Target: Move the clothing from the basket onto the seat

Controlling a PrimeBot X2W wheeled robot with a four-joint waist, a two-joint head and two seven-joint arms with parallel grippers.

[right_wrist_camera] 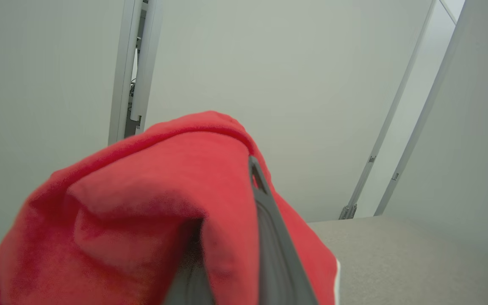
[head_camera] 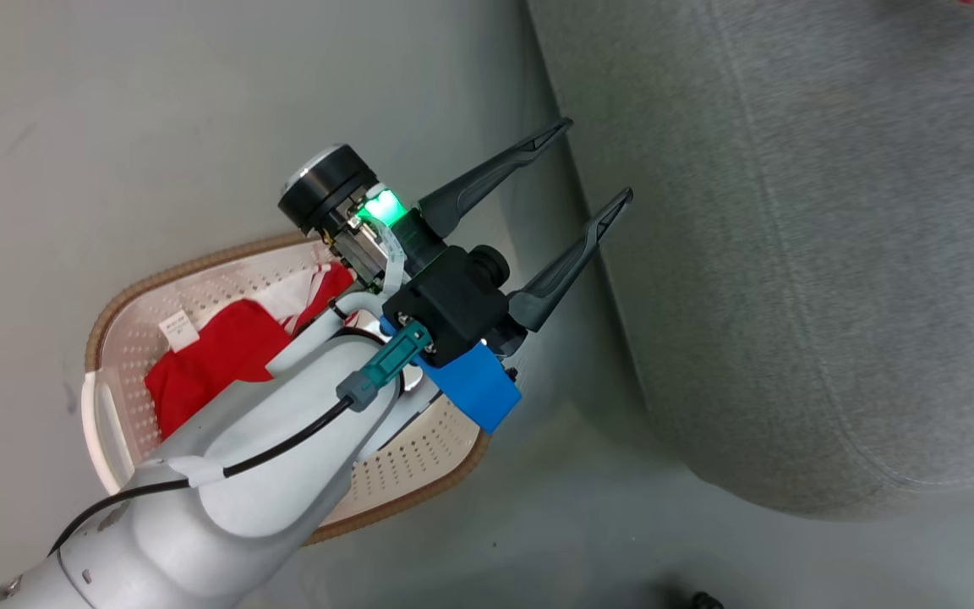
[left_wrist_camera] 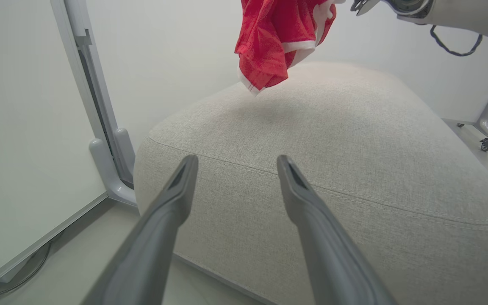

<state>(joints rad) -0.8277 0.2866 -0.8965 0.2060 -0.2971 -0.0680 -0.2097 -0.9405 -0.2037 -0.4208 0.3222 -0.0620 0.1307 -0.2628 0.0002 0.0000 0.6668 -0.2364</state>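
One red clothing item (head_camera: 225,355) with a white tag lies in the cream basket (head_camera: 199,262) at the lower left of the head view, partly hidden by my left forearm. My left gripper (head_camera: 597,161) is open and empty, above the floor gap between the basket and the grey seat (head_camera: 791,254), pointing at the seat's side (left_wrist_camera: 333,140). In the left wrist view its fingers (left_wrist_camera: 237,159) stand apart. A second red clothing item (left_wrist_camera: 273,42) with white trim hangs above the seat. It drapes over my right gripper (right_wrist_camera: 248,167), which is shut on this cloth (right_wrist_camera: 142,203).
A pale wall panel with a grey frame post (left_wrist_camera: 100,127) stands left of the seat. A wheeled stand leg (left_wrist_camera: 487,142) and cables are on the floor at the far right. My right arm (left_wrist_camera: 439,12) reaches in above the seat.
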